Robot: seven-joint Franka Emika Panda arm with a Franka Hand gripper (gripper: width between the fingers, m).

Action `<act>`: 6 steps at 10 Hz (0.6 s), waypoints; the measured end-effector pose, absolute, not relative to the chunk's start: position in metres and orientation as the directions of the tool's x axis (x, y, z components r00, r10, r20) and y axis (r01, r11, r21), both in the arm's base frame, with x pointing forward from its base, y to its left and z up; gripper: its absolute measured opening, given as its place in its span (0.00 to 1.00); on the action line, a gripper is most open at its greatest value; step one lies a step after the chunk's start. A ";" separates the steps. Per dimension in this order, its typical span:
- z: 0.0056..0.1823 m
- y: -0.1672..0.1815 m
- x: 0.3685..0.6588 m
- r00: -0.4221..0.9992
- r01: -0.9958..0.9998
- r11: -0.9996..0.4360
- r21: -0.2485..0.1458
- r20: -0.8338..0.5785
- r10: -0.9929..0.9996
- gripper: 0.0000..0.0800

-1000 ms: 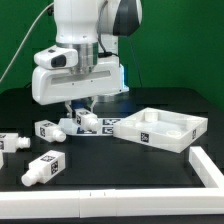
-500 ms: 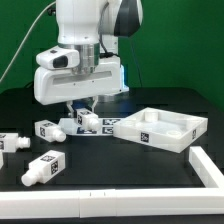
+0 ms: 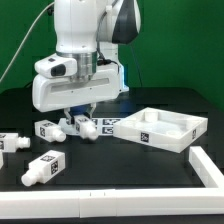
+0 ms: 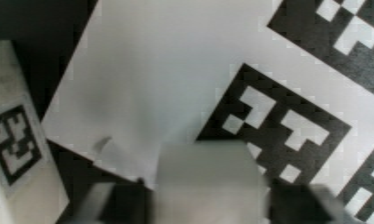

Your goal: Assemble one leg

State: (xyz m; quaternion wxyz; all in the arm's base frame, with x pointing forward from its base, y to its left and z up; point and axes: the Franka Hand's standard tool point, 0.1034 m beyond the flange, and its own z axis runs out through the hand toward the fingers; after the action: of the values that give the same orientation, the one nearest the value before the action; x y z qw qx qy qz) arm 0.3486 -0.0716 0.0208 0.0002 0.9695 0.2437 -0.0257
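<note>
My gripper [image 3: 80, 114] hangs low over the table, holding a white leg [image 3: 88, 126] with black-and-white tags by the marker board [image 3: 108, 125]. In the wrist view the gripper [image 4: 205, 200] is closed on the leg. Its two dark fingers [image 4: 116, 200] stand apart with a blurred white surface between them. That surface is the leg. A second leg [image 3: 48, 129] lies just to the exterior view's left and also shows in the wrist view [image 4: 13, 140]. Two more legs lie further left [image 3: 10, 142] and in front [image 3: 42, 169].
The large white square tabletop [image 3: 186, 136] lies at the exterior view's right. A white frame edge [image 3: 208, 166] runs along the front right. Large tags [image 4: 282, 125] show beside the fingers in the wrist view.
The arm has come down, bringing the leg in the gripper lower by the marker board. The other legs and the tabletop have not moved.
</note>
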 end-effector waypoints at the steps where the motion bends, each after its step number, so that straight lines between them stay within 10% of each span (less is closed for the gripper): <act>1: 0.021 -0.072 0.349 0.880 0.472 -0.881 -0.012 -0.050 0.472 0.63; 6: 0.065 0.001 0.392 0.880 0.472 -0.881 -0.019 -0.046 0.472 0.81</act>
State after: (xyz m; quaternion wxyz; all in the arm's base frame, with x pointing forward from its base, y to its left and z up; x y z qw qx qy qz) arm 0.3922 0.0012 0.0649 -0.0037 0.9696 0.2435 -0.0248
